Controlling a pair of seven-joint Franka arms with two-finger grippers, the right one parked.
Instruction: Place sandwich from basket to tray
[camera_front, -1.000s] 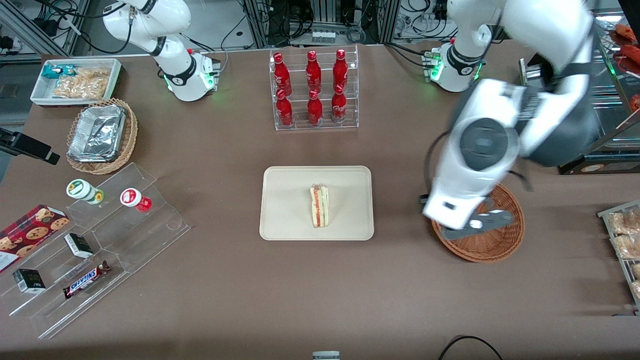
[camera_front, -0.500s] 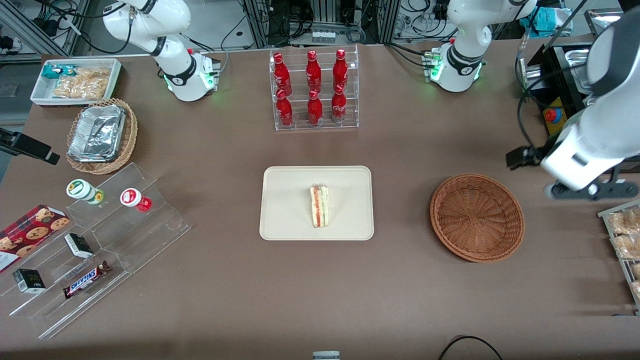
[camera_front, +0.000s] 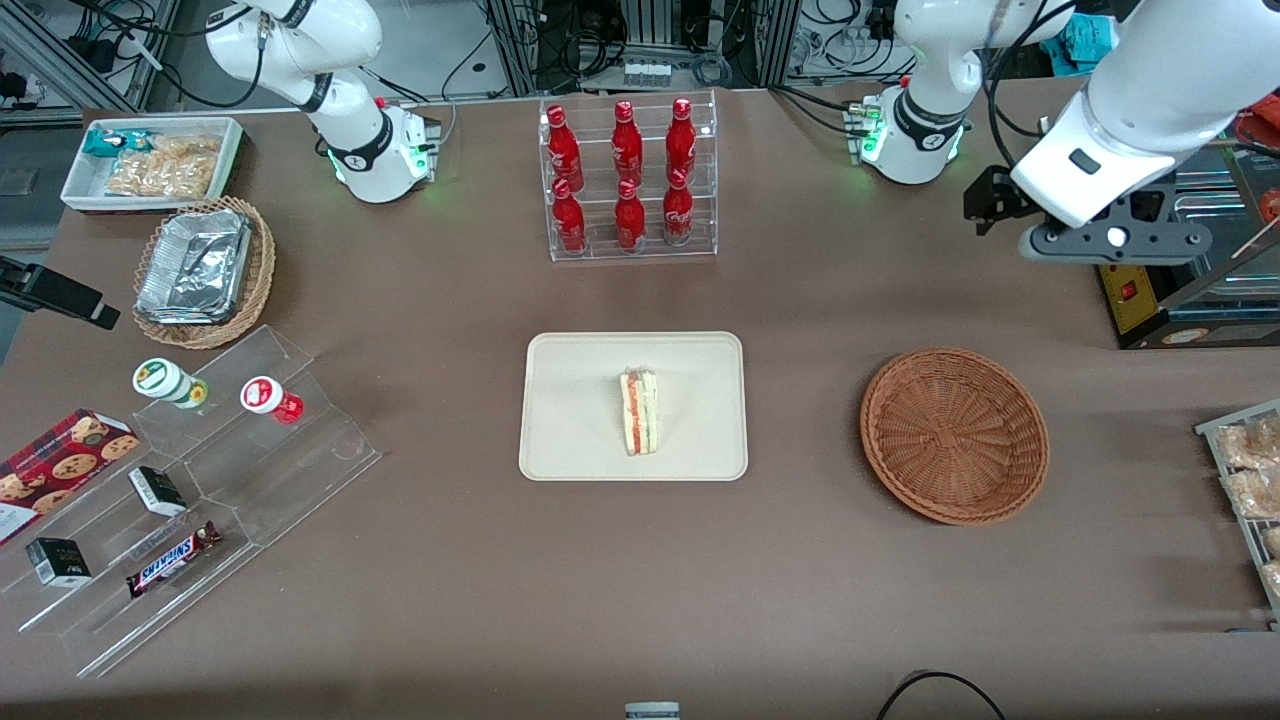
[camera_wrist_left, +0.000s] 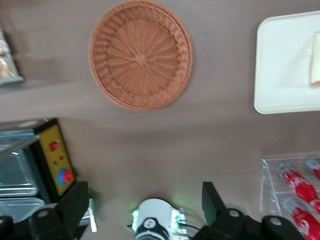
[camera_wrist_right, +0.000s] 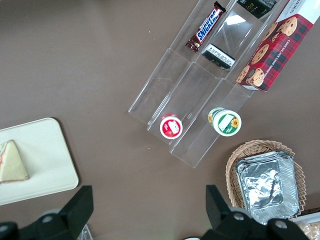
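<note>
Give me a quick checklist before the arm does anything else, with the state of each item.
1. Sandwich on the tray: ok, it lies inside the rim, near the middle.
2. Basket emptied: ok, only bare wicker shows in both the front and left wrist views.
3. Gripper free of load: ok, its fingers are open with nothing between them.
4. Gripper clear of the basket and tray: ok, it is raised, farther from the front camera than the basket, toward the working arm's end of the table.
5. Bottle rack undisturbed: ok, all bottles stand upright.
</note>
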